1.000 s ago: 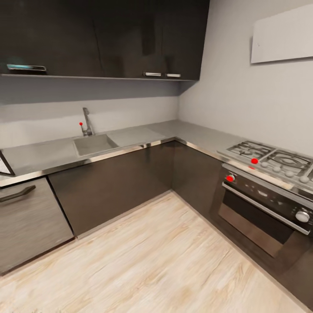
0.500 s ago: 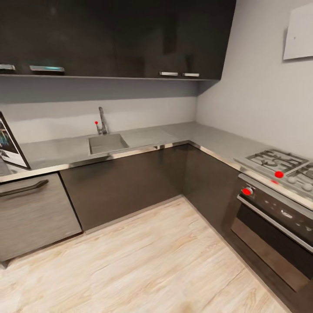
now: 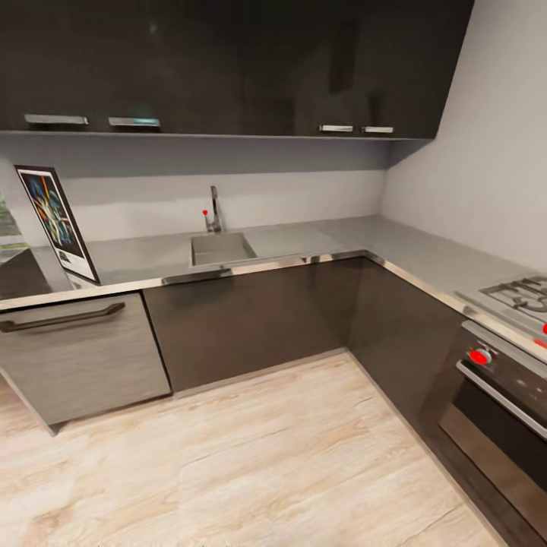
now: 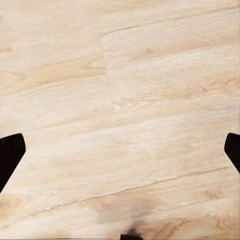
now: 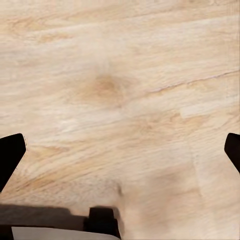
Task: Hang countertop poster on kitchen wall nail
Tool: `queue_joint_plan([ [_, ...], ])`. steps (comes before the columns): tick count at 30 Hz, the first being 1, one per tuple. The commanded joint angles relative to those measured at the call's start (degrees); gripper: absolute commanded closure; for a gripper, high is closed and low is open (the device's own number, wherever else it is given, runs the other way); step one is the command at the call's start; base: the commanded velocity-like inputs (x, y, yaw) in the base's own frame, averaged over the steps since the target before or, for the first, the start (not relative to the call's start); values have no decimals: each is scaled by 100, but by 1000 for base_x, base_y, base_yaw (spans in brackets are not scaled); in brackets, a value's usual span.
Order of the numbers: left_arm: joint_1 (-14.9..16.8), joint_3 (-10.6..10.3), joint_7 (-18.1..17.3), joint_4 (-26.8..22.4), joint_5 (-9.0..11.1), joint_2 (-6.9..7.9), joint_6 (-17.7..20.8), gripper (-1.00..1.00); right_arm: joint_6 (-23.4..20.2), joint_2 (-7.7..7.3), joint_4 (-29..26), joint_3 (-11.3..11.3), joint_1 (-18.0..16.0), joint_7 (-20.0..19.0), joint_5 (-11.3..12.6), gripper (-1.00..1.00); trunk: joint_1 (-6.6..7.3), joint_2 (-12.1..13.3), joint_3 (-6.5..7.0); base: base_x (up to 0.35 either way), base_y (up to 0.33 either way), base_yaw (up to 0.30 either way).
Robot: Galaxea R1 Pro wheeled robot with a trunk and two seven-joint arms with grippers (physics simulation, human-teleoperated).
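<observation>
1. Pale wood floor across lower frame; long drive ahead, risk of clipping dark cabinets.
2. Grey kitchen countertop mid-frame.
3. Poster upright at left edge, leaning; could topple if nudged.
4. Left gripper and right gripper spread wide, empty, over floor.

A home kitchen — worktop with sink at 12 o'clock, oven at 3 o'clock.
</observation>
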State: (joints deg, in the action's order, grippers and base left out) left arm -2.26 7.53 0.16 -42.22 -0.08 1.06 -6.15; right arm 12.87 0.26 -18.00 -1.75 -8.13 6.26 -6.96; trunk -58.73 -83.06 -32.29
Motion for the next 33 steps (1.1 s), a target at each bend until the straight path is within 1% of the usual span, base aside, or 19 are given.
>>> queue_joint_plan([
  [1,-2,3,2,-5,-1,0,-10,-100,5,0,6,-18,-4,51,-60,-100,0,-2,-4,1,-1,293],
  [6,-2,13,2,-5,-1,0,-9,-100,2,-2,7,-18,-4,44,-62,-100,0,-2,-4,39,35,289],
  [13,-2,20,2,-5,-1,0,-9,-100,-1,-8,7,-20,-4,28,-68,-100,0,-2,-4,204,180,159],
  [18,-2,31,0,-5,-1,0,-15,-100,3,-8,5,-19,-4,34,-68,-100,0,-2,-10,167,120,234],
  [23,-2,78,-5,-5,-1,0,-98,-100,5,-9,5,-23,-4,41,-69,-100,0,-2,-21,37,25,270],
  [33,-2,87,-6,-5,-4,0,-134,-100,5,-9,3,-22,-4,44,-69,-100,0,-2,-46,4,3,279],
])
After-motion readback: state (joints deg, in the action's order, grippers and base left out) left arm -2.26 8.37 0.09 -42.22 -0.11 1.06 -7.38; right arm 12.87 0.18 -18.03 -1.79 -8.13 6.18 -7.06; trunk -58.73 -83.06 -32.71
